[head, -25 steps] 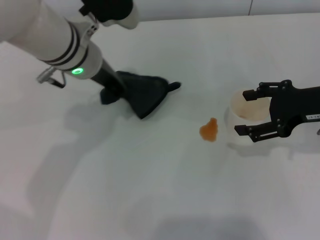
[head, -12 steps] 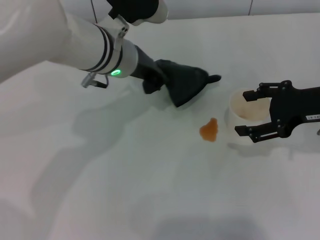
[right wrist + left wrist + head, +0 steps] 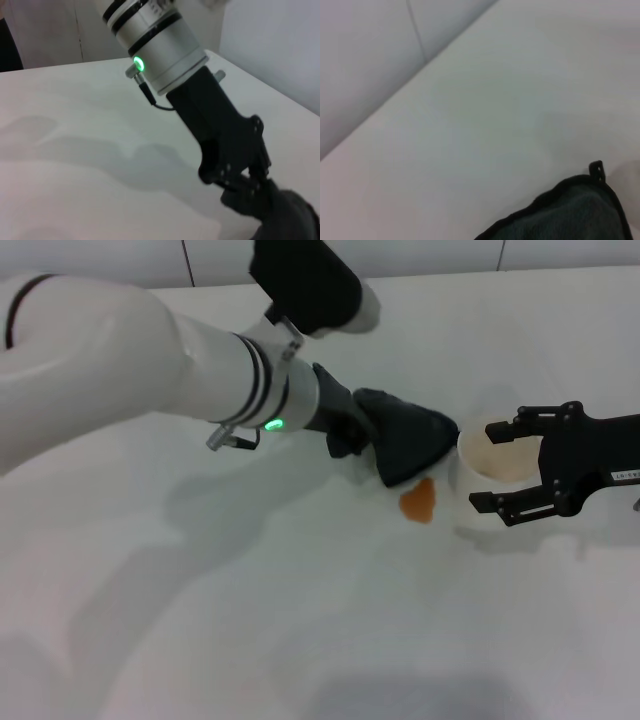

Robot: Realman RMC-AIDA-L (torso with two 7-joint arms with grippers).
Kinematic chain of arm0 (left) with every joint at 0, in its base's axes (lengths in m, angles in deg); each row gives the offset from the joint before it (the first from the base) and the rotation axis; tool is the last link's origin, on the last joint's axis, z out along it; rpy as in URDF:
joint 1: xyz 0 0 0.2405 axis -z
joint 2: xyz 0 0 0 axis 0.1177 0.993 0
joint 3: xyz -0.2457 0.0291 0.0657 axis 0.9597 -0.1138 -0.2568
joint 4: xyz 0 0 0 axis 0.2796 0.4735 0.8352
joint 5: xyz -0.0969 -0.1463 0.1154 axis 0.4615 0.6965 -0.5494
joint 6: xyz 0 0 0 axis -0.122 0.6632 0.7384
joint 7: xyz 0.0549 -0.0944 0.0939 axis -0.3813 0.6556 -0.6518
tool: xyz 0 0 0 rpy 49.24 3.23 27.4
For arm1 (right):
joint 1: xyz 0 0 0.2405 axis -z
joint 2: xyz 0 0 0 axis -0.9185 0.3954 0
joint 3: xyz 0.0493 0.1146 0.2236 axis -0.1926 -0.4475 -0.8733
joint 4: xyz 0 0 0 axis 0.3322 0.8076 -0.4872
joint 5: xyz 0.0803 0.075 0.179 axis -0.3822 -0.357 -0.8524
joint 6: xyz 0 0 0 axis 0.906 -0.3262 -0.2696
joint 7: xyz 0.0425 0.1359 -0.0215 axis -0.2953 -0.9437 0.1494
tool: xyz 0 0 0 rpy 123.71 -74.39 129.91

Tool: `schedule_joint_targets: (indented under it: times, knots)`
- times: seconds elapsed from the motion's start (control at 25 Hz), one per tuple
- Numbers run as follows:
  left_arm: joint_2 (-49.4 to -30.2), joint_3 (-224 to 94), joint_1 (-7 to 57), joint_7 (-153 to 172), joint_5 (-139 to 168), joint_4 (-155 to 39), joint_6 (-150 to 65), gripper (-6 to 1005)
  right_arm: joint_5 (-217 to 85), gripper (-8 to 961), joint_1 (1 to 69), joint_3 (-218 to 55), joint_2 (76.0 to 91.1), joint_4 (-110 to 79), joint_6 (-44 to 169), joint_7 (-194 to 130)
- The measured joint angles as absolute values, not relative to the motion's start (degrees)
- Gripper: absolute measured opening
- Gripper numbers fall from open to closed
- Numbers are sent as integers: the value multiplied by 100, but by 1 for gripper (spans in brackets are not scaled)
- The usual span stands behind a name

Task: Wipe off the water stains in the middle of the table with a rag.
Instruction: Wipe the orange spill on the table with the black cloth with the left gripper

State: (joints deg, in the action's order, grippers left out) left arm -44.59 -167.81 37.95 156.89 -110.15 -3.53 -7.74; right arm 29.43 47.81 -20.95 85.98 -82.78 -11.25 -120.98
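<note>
Two arms are seen in the head view over the table (image 3: 250, 620). The left gripper (image 3: 368, 440) reaches in from the left and is closed on the rag (image 3: 412, 443), which hangs from it in a dark bunch. The lower edge of the rag is just above the water stains (image 3: 419, 502), a small orange-brown blot near the middle of the table; I cannot tell if the cloth touches it. Just to the right of the blot stands a translucent cup (image 3: 487, 476). The right gripper (image 3: 508, 468) is at the cup from the right side, with its fingers spread, one finger (image 3: 520, 426) over the far rim and the other on the near side, not pressing the wall.

The left wrist view shows the white table (image 3: 470, 125), the wall behind it, a bit of the cup and a piece of the rag (image 3: 575, 212) with its stitched edge and one small corner (image 3: 596, 170).

The right wrist view shows the left arm with a green light (image 3: 138, 63) on its ring, and the left gripper (image 3: 245, 192) clamped on the top of the rag (image 3: 290, 215) above the table (image 3: 75, 150).
</note>
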Motion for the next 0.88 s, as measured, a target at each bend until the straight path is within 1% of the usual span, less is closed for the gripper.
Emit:
schedule_joint_targets:
  times: [0.36, 0.88]
  knots:
    - [-4455, -16979, 3980, 15657, -11078, -367, -344, 77, 2947, 869, 4789, -2090, 8597, -8278, -1125, -12096]
    - [-4459, -17403, 4073, 15566, -11523, -167, 18, 77, 2950, 869, 4801, -2126, 8598, -8278, -1135, -12094]
